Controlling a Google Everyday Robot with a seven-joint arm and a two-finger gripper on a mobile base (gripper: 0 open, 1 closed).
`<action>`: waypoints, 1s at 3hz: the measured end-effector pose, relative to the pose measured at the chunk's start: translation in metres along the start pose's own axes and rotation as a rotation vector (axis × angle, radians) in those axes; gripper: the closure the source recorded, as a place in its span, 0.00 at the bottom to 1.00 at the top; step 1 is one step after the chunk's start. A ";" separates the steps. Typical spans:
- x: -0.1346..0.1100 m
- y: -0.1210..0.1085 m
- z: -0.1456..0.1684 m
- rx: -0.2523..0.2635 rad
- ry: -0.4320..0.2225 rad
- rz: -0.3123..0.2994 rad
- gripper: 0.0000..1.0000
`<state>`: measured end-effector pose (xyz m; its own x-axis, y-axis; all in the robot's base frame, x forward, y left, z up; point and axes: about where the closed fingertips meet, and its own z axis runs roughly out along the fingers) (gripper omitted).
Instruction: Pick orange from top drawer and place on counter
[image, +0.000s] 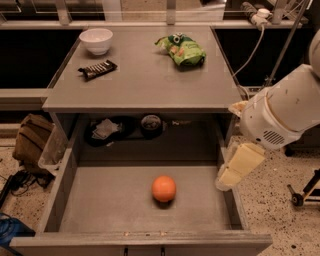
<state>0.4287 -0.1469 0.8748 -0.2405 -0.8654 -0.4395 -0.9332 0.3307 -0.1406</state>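
Observation:
The orange (164, 188) lies on the bare grey floor of the open top drawer (100, 200), a little right of its middle. The counter (145, 75) is the flat grey top above it. My gripper (231, 175), pale yellow below the white arm (285, 110), hangs over the drawer's right wall, to the right of the orange and apart from it. It holds nothing that I can see.
On the counter stand a white bowl (96, 40), a dark snack bar (97, 69) and a green chip bag (182, 49). A dark recess (130, 127) behind the drawer holds clutter. A brown bag (32, 140) lies on the floor at left; a stand base (302, 192) is at right.

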 end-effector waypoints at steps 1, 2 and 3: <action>0.001 -0.001 0.000 0.002 0.003 -0.001 0.00; -0.001 0.002 0.006 -0.005 -0.020 -0.002 0.00; -0.005 0.017 0.046 -0.042 -0.110 0.007 0.00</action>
<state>0.4267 -0.1197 0.8336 -0.2187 -0.8158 -0.5354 -0.9425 0.3188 -0.1008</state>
